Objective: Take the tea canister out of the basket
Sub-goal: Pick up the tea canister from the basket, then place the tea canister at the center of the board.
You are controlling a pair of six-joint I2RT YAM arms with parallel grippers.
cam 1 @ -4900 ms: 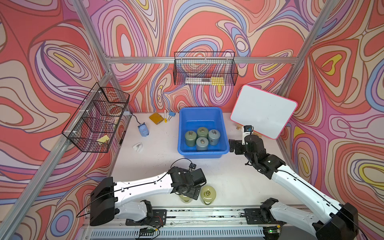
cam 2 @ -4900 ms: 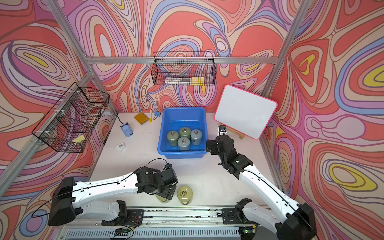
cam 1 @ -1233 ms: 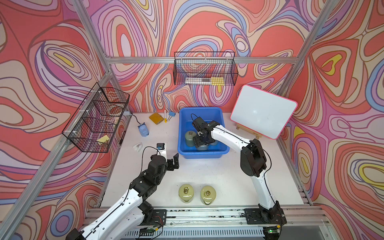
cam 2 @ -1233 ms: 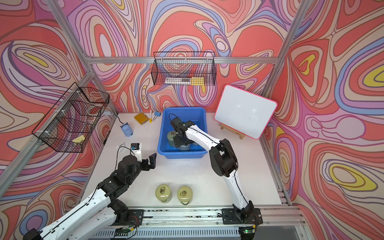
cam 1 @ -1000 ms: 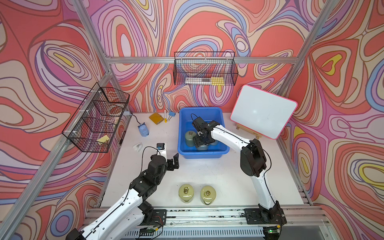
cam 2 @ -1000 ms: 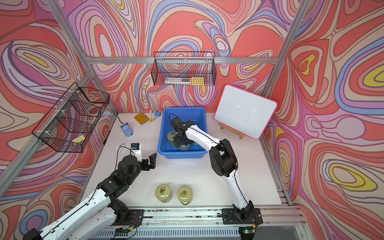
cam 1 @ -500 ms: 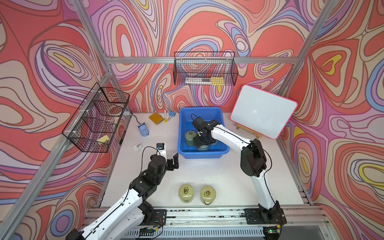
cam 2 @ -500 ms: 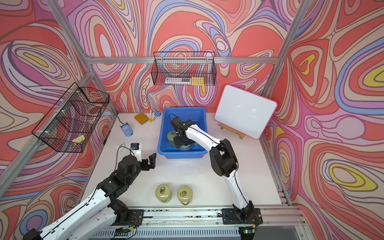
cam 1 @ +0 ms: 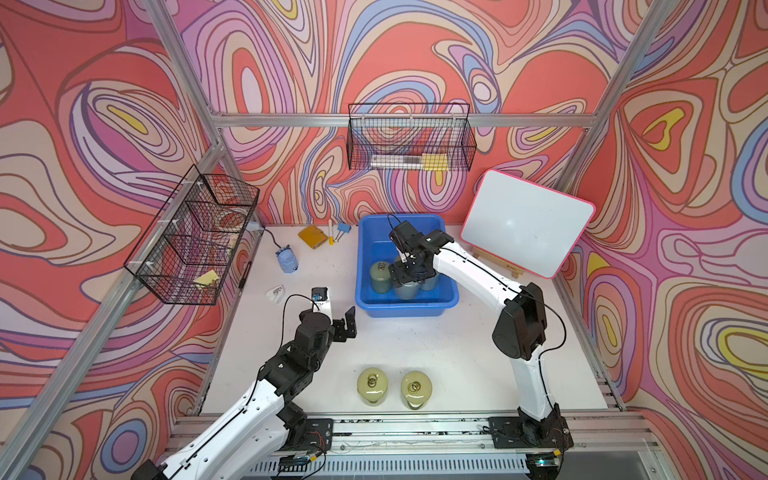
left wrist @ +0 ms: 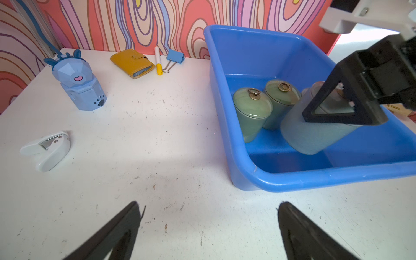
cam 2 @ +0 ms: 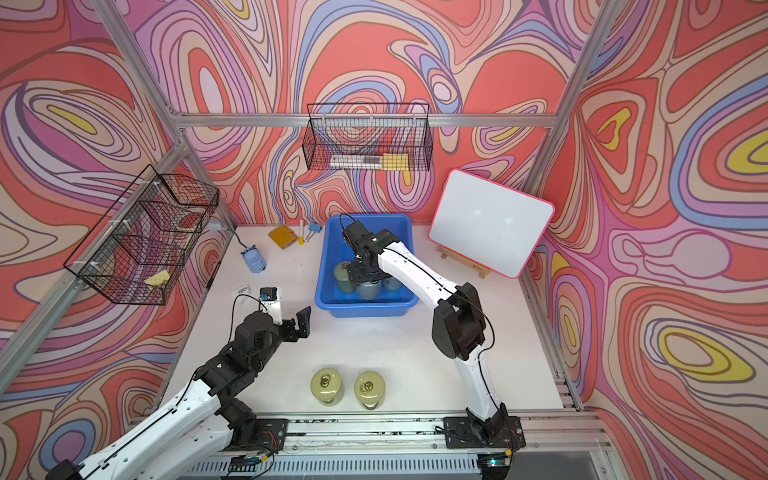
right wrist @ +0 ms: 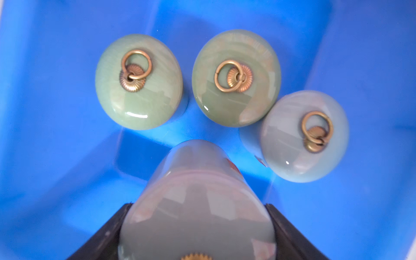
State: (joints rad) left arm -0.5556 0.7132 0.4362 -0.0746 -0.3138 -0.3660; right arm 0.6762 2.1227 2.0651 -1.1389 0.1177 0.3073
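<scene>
Right arm (cam 1: 469, 266) has swung in from beside the basket (cam 1: 407, 307), elbow high, forearm angled down inside. Now the right gripper (cam 1: 409, 274) clamps the tea canister (left wrist: 310, 135), tilted, low within the basket beside three others (right wrist: 236, 78). Left arm (cam 1: 291, 365) has pulled back from the two canisters (cam 1: 372, 386) at the bench (cam 1: 436, 345) front; the left gripper (cam 1: 347, 325) hangs wide, holding nothing.

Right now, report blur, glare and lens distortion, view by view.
Right wrist view: the tea canister in the grip sits close to the lens and soft; the other canisters are sharper, with small highlights on their lids. Left wrist view: wide-angle bending of the basket rim. In a top view: faint bright spots on the whiteboard.
</scene>
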